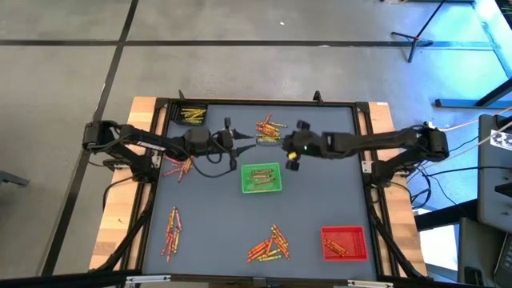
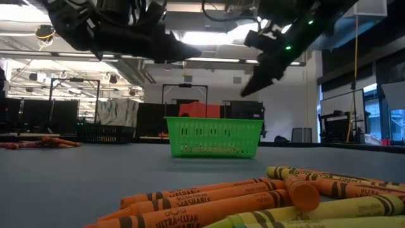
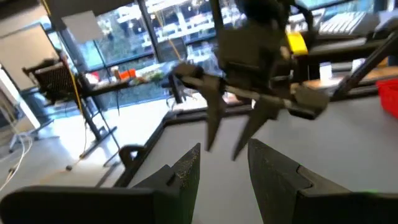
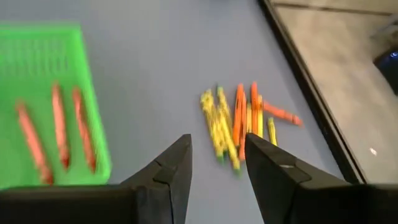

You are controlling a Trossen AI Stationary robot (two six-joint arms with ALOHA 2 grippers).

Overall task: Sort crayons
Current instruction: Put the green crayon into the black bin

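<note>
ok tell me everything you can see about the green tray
The green tray is a small square basket of what looks like bright green plastic, with low latticed walls. It sits flat and upright near the middle of the dark table, apart from the loose crayon piles. A few reddish crayons lie inside on its floor, roughly parallel. Neither claw touches it; both hang above the table beyond it.

Crayons in scattered piles, some inside trays
</note>
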